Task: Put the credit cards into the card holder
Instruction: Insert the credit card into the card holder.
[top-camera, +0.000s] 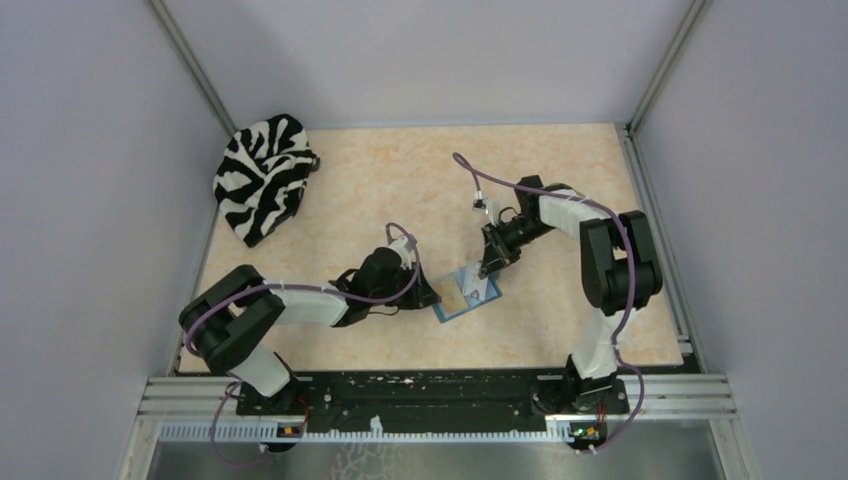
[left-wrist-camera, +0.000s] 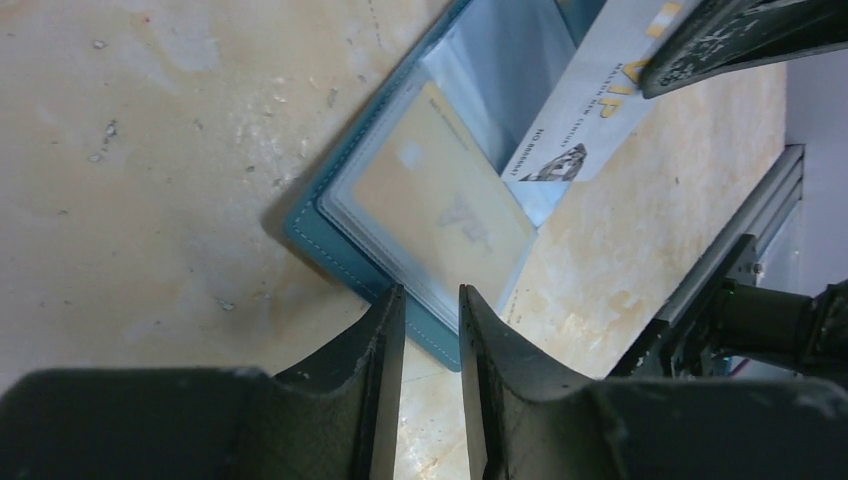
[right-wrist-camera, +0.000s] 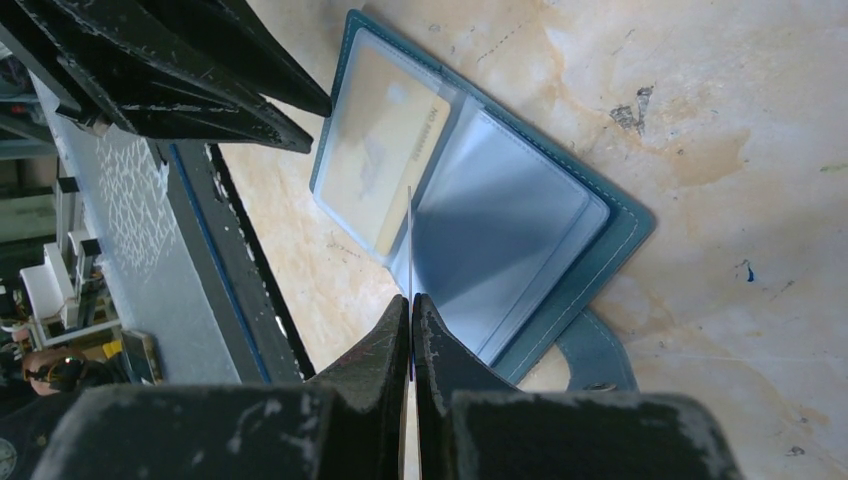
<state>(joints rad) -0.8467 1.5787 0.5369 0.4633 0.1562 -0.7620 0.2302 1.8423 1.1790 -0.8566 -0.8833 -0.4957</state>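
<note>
"NO" and small digits are read on a pale card (left-wrist-camera: 590, 110) pinched by the right gripper (right-wrist-camera: 411, 315) over the open card holder (right-wrist-camera: 600, 250) — the left gripper (left-wrist-camera: 432, 310) is held at its edge, fingers slightly apart.

surface (top-camera: 380, 190): pale peach, marbled, flat; the wrist views show scuffs, dark specks and small stains on it.
card holder (right-wrist-camera: 628, 225): teal, lying opened flat on the surface, near the middle of the near half, set at a slant to the edges.
snap tab (right-wrist-camera: 595, 355): sticks out from the card holder's edge and rests on the surface.
zebra-striped cloth (top-camera: 262, 175): bunched in the far left corner, well apart from the card holder.
</note>
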